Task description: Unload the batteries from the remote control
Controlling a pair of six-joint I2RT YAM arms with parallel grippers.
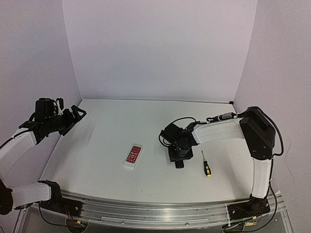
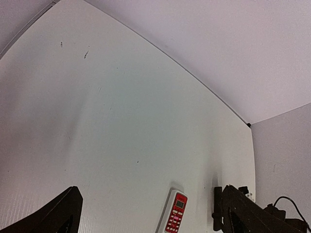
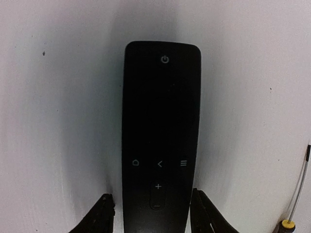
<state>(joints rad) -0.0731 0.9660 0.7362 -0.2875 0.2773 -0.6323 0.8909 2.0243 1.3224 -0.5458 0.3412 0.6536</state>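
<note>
The black remote control (image 3: 160, 141) lies face up on the table, with its button side and power icon showing. My right gripper (image 3: 153, 213) is lowered over its near end with one finger on each side. The right finger touches the remote's edge and a thin gap remains at the left finger, so the jaws are open around it. In the top view the right gripper (image 1: 179, 153) covers most of the remote (image 1: 180, 164). No batteries are visible. My left gripper (image 1: 73, 116) is open and empty, held above the table's far left; it also shows in the left wrist view (image 2: 149, 194).
A white remote with a red button panel (image 1: 132, 157) lies left of centre and also shows in the left wrist view (image 2: 175, 213). A yellow-and-black-handled screwdriver (image 1: 206, 163) lies just right of the right gripper; its handle end shows in the right wrist view (image 3: 297, 194). Walls enclose the table.
</note>
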